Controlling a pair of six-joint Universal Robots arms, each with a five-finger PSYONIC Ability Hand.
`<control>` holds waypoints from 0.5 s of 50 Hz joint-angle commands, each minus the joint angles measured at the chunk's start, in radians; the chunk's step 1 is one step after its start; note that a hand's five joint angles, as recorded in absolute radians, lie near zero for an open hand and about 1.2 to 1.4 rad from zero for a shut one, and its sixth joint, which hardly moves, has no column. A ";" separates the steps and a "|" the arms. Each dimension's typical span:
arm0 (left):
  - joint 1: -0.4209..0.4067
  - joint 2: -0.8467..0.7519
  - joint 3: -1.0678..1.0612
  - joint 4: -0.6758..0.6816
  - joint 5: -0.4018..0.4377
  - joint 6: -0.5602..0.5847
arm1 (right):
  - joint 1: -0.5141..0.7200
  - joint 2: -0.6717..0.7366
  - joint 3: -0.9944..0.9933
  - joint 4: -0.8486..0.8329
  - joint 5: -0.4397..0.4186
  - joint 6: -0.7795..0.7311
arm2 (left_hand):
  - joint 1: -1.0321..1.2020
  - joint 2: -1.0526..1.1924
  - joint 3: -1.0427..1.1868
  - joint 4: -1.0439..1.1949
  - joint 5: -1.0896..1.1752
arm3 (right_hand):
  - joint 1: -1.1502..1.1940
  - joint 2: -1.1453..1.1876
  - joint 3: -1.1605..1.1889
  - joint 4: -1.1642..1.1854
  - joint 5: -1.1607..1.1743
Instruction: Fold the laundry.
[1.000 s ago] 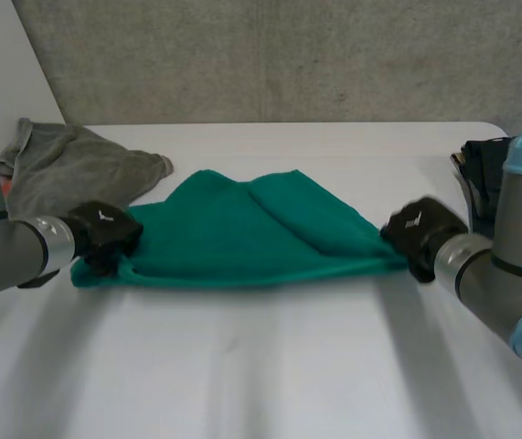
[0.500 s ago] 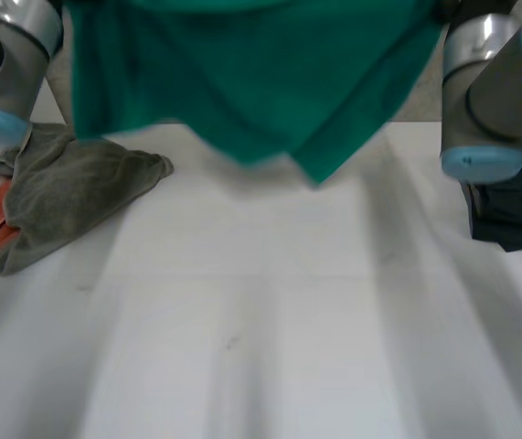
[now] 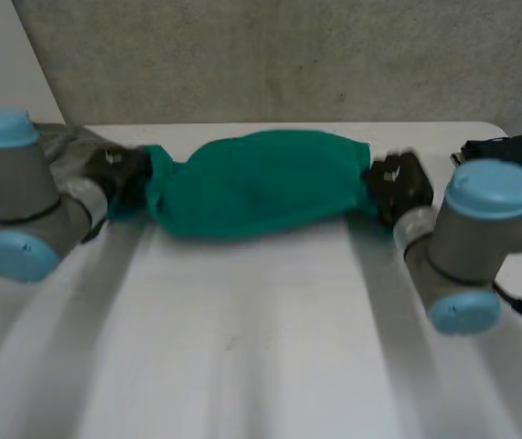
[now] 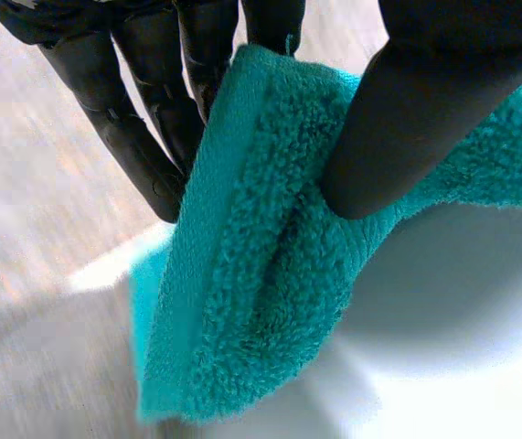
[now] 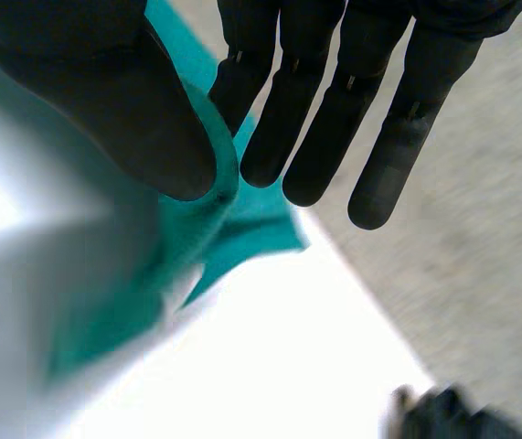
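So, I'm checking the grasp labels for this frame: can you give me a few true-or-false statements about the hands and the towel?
1. The left hand pinches one end of the green towel between thumb and fingers. True.
2. The right hand is open and off the towel. False: its thumb and a finger pinch the towel's other end.
3. The towel hangs from one hand alone. False: it spans between both hands, over the far side of the table.
4. A dark garment lies at the table's right edge. True.

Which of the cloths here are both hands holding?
The green towel: left hand and right hand each pinch an end. The grey garment and dark garment lie unheld.
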 commanded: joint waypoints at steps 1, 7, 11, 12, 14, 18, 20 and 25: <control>0.031 -0.011 -0.073 -0.096 0.040 0.142 | -0.002 0.026 0.083 0.004 -0.003 -0.046 | 0.051 0.066 0.065 0.063 0.044 | 0.249 0.216 0.203 0.195 0.206; 0.037 0.000 -0.079 -0.148 0.051 0.199 | 0.000 0.017 0.103 0.001 -0.001 -0.039 | -0.123 -0.107 -0.108 -0.110 -0.129 | 0.249 0.216 0.203 0.195 0.206; 0.042 0.018 -0.083 -0.174 0.051 0.227 | 0.000 0.012 0.111 0.000 -0.003 -0.032 | -0.290 -0.274 -0.276 -0.277 -0.296 | 0.249 0.216 0.203 0.195 0.206; 0.043 0.021 -0.085 -0.180 0.051 0.234 | 0.000 0.012 0.111 -0.002 -0.003 -0.032 | -0.310 -0.295 -0.296 -0.298 -0.317 | 0.249 0.216 0.203 0.195 0.206; 0.051 0.032 -0.090 -0.202 0.046 0.257 | -0.002 0.011 0.114 -0.002 -0.003 -0.032 | -0.337 -0.321 -0.323 -0.324 -0.344 | 0.249 0.216 0.203 0.195 0.206; 0.071 0.052 -0.100 -0.223 0.049 0.312 | -0.006 0.008 0.117 -0.003 -0.003 -0.036 | -0.352 -0.336 -0.337 -0.339 -0.358 | 0.249 0.216 0.203 0.195 0.206; 0.077 0.056 -0.105 -0.225 0.046 0.328 | -0.007 0.006 0.119 -0.003 -0.003 -0.036 | -0.352 -0.336 -0.337 -0.339 -0.358 | 0.249 0.216 0.203 0.195 0.206; 0.085 0.061 -0.125 -0.226 0.045 0.366 | -0.007 0.005 0.125 -0.003 -0.003 -0.036 | -0.340 -0.324 -0.326 -0.327 -0.347 | 0.249 0.216 0.203 0.195 0.206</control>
